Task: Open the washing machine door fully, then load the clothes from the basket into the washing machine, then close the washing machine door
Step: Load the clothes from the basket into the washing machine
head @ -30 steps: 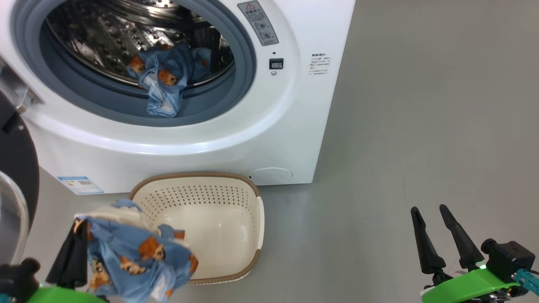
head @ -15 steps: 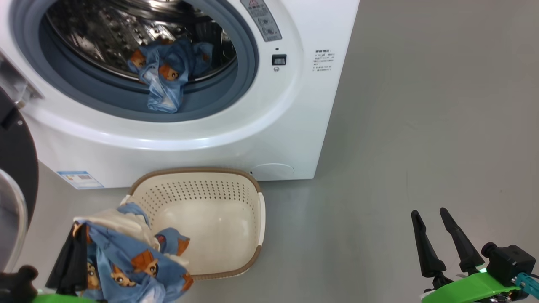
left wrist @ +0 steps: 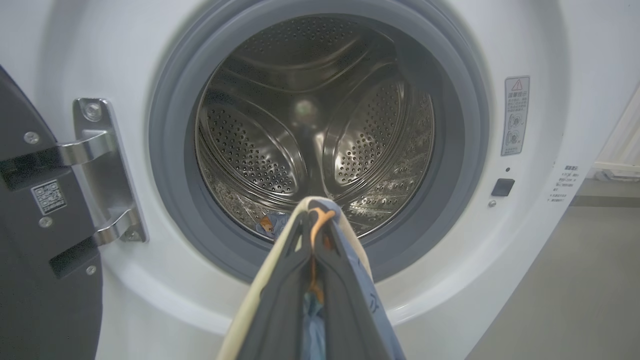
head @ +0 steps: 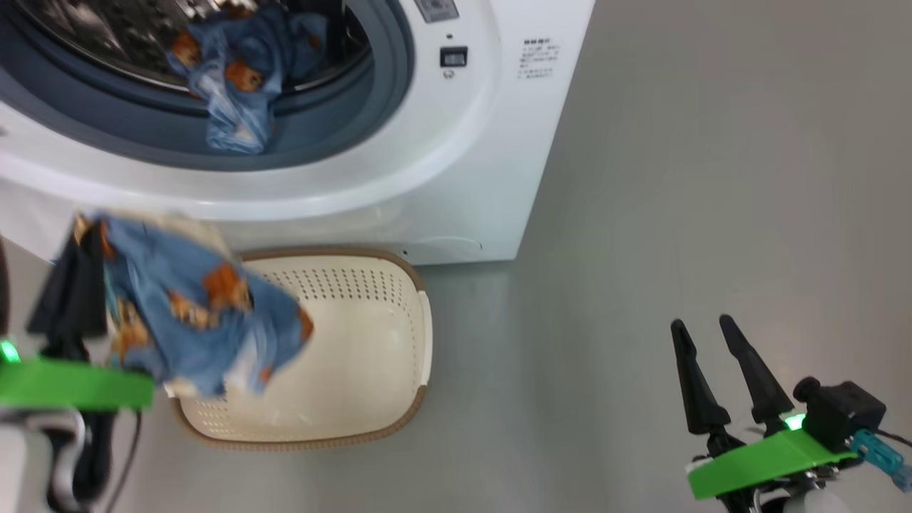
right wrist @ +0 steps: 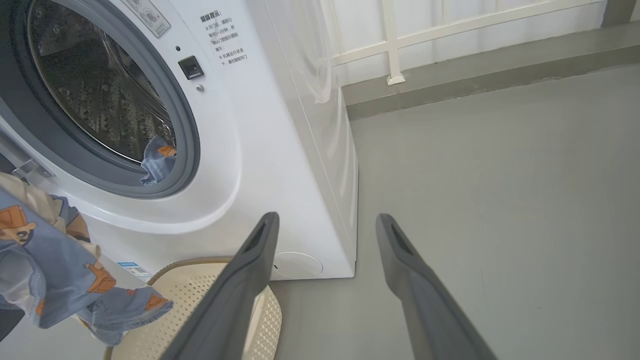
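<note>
Head view: left gripper [head: 80,242] clamped tight on the bear-print clothes [head: 192,313], hanging over the basket [head: 422,342] by the washing machine [head: 434,178]; right gripper [head: 702,325] spread wide, empty.

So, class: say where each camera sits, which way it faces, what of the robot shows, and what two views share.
Head view: on the head, looking down at the washing machine and basket; left gripper shut on the clothes, right gripper open.
Left wrist view: on the left wrist, facing into the drum; its own fingers, draped in the clothes.
Right wrist view: on the right wrist, facing the machine's front corner; its own spread fingers.
Shared: head and right wrist views both show basket and clothes.
</note>
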Available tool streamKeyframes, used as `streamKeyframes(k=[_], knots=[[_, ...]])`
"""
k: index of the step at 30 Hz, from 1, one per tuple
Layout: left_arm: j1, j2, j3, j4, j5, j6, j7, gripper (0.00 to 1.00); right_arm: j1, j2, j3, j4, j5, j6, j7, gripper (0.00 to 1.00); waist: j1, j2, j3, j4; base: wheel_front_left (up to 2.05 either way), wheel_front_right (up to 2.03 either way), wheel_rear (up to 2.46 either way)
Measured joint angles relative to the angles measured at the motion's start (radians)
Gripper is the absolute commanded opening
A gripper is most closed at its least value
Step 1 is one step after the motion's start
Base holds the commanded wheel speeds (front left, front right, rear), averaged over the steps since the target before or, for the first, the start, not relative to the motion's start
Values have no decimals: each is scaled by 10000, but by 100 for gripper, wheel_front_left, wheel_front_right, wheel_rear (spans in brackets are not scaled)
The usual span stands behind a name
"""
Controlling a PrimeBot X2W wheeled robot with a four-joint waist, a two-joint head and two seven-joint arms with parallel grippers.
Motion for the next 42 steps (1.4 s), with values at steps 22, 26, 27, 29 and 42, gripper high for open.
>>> streamKeyframes(k=[22, 26, 27, 29, 42], knots=[[-5557, 1338, -2474, 4428, -1559, 0, -2, 0, -1222, 372, 504, -151, -75, 0, 0, 100, 0, 0, 1970, -1020, 0, 0, 0], [-6579, 1672, -3296, 5417, -2015, 0, 0, 0, -1457, 391, 771, -219, -17, 0, 0, 100, 0, 0, 2330, -1231, 0, 0, 0], [-6820, 1751, -3488, 5630, -2107, 0, -2, 0, -1521, 395, 813, -224, 21, 0, 0, 100, 0, 0, 2413, -1288, 0, 0, 0], [-7264, 1881, -3820, 6046, -2274, 0, -2, 0, -1599, 395, 917, -249, 31, 0, 0, 100, 0, 0, 2562, -1413, 0, 0, 0], [-9424, 2462, -5338, 7706, -3106, 0, 0, 0, -1766, 408, 1290, -355, 176, 0, 0, 100, 0, 0, 3158, -2098, 0, 0, 0]])
